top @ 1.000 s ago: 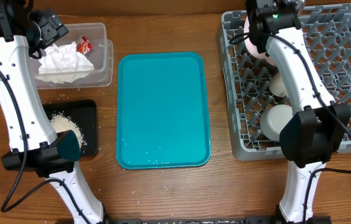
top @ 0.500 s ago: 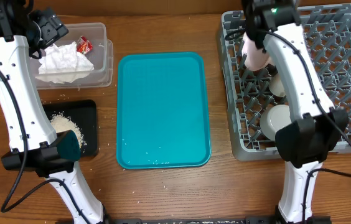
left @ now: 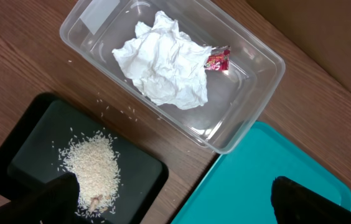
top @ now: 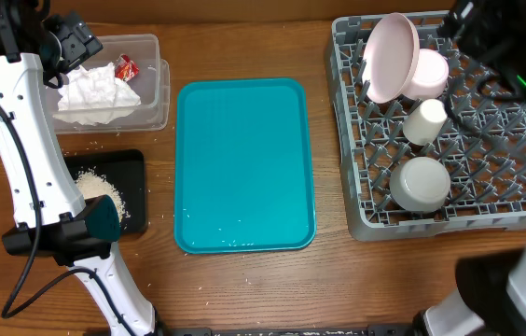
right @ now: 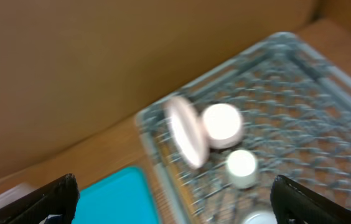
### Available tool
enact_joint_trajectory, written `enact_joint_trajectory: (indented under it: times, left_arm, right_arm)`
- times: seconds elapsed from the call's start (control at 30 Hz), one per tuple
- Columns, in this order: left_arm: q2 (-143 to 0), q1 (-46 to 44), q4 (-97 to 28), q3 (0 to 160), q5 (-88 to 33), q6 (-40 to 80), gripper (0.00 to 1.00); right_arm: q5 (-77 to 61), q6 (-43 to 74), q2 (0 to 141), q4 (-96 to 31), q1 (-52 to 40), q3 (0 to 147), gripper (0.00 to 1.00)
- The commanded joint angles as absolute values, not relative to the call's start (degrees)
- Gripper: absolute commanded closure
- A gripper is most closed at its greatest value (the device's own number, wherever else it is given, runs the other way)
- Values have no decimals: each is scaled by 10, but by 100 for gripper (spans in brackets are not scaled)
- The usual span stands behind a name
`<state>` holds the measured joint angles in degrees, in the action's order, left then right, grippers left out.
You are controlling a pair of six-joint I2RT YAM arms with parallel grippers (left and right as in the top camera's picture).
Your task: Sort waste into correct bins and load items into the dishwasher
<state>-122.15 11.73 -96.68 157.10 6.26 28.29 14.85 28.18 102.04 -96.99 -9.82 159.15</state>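
A pink plate (top: 389, 56) stands on edge in the back left of the grey dishwasher rack (top: 524, 217), beside a pink cup (top: 428, 73). A white cup (top: 425, 119) and a pale bowl (top: 422, 183) sit in front of them. My right gripper (right: 175, 186) hangs open and empty high above the rack, looking down at the plate (right: 185, 130) and cups; the view is blurred. My left gripper (left: 175, 190) is open and empty above the clear bin (left: 259, 93), which holds white tissue (left: 163, 62) and a red wrapper (left: 218, 60).
A bare teal tray (top: 244, 163) lies in the middle of the table. A black tray (top: 131, 173) with a heap of rice (top: 100, 191) sits at the front left; loose grains lie around it. My right arm (top: 501, 51) crosses the rack's back right corner.
My right gripper opened and let go of the pink plate, which now leans in the rack. The right arm rose and swung away to the right. The left arm has not moved.
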Motion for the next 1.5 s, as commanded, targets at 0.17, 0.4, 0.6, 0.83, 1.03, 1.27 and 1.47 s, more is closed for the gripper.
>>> enact_joint_trajectory:
  times: [0.17, 0.4, 0.6, 0.83, 1.03, 1.27, 1.47]
  left_arm:
    - [-1219, 116, -968, 1571, 64, 274, 0]
    - [-1219, 116, -968, 1571, 64, 274, 0]
    - [-1219, 116, -968, 1571, 64, 274, 0]
    - [-1219, 116, -968, 1571, 64, 274, 0]
    - [-1219, 116, -968, 1571, 64, 274, 0]
    - [-1219, 116, -968, 1571, 64, 274, 0]
    - [-1219, 116, -968, 1571, 64, 274, 0]
  right_arm:
    - [55, 265, 858, -971, -116, 1437, 0]
    - [54, 266, 705, -970, -116, 1222, 0]
    - [48, 265, 641, -970, -116, 1151, 0]
    - [80, 231, 607, -971, -116, 1151, 0]
    - [109, 240, 506, -970, -116, 1151, 0]
    - [132, 235, 457, -970, -109, 1145, 0]
    - [147, 239, 399, -970, -104, 1060, 0]
